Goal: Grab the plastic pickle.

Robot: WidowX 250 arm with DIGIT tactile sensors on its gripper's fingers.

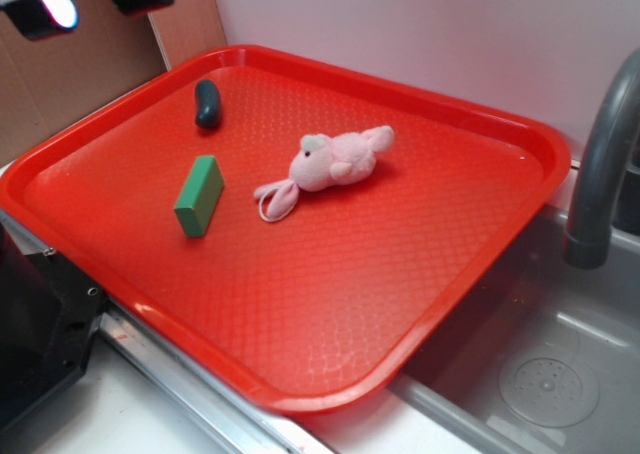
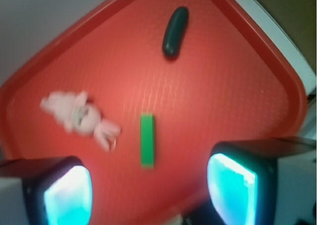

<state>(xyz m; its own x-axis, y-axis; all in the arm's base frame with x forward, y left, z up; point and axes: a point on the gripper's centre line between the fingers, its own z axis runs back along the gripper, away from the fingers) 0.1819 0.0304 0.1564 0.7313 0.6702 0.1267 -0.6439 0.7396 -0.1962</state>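
Red and waffle-textured, the tray (image 1: 430, 304) fills most of the scene, set on a pale counter (image 1: 110, 419) beside a grey sink (image 1: 560, 374) with a dark faucet (image 1: 600, 164). On it lie three things, well apart from one another: the plastic pickle (image 1: 208, 104) near the far left rim, a lighter green block (image 1: 199, 195) nearer the middle, and a pink plush toy (image 1: 325, 166) to the block's right. The claw (image 2: 148, 190) hangs high above the tray with its two fingers (image 2: 233, 188) spread wide and nothing between them; in the wrist view the block sits almost straight ahead of it, the pickle further off toward the rim. To do this well, I judge the claw should pass over the block, centre on the pickle's middle, turn so the fingers straddle its short width, then descend low. The smooth rounded body may squirt out if pinched near an end.
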